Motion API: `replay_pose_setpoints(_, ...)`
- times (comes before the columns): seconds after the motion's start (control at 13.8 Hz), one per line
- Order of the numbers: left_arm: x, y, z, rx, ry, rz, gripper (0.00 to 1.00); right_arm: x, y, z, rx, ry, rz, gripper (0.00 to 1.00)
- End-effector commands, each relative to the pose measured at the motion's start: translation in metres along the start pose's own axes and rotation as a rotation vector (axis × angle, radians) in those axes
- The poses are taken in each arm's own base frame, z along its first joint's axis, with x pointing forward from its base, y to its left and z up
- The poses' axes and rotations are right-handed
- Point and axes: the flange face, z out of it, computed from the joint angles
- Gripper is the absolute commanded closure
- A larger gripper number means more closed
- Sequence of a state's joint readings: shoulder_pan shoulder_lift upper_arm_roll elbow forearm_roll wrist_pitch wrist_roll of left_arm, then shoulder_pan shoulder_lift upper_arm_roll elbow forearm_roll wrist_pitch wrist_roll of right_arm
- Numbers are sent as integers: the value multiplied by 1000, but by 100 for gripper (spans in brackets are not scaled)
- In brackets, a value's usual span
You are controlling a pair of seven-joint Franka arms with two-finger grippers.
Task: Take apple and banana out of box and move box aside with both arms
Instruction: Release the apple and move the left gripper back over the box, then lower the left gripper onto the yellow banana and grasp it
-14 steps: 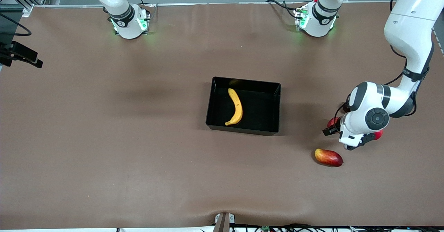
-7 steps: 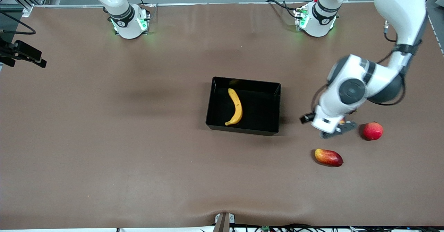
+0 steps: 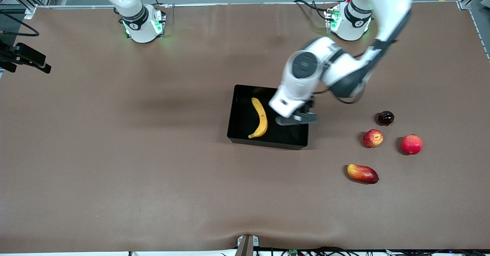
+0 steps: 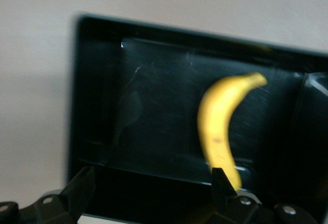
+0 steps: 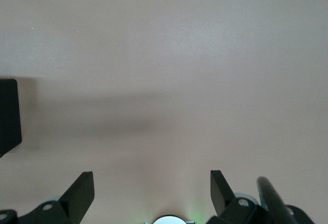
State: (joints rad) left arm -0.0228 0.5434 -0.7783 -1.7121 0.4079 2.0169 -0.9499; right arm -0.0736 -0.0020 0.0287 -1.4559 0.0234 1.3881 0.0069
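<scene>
The black box [image 3: 268, 90] sits mid-table with the yellow banana [image 3: 260, 117] lying in it. My left gripper [image 3: 297, 118] hangs open and empty over the box's end toward the left arm. In the left wrist view the gripper [image 4: 152, 180] is above the box wall [image 4: 77, 90], with the banana [image 4: 220, 126] beside one fingertip. The small red-and-yellow apple [image 3: 373, 138] rests on the table, apart from the box, toward the left arm's end. My right gripper [image 5: 152, 183] is open and empty over bare table; it is at the left edge of the front view.
A pinkish-red round fruit [image 3: 411, 144] lies beside the apple. A small dark round fruit [image 3: 386, 118] lies farther from the camera. A red-and-yellow mango [image 3: 362, 173] lies nearer. A black object's corner [image 5: 7, 114] shows at the edge of the right wrist view.
My left arm has lifted from among the fruits and swung over to the box, empty. The apple and the dark fruit it hid now show on the table.
</scene>
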Motion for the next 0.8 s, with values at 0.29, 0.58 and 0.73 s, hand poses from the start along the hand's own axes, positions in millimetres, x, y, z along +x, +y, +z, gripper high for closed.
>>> replay_pose_setpoints(0.29,-20,72,99,18,58,86,0,-6,-10,-6,-2,4,-15,0)
replay_pose_setpoints(0.58,-21,80,139,-27,50,109,0,-6,-10,-6,-1,4,-15,0)
replay_pose_setpoints(0.73,-11,72,158,-16,85,131,0,-7,-9,-6,0,-5,-12,0)
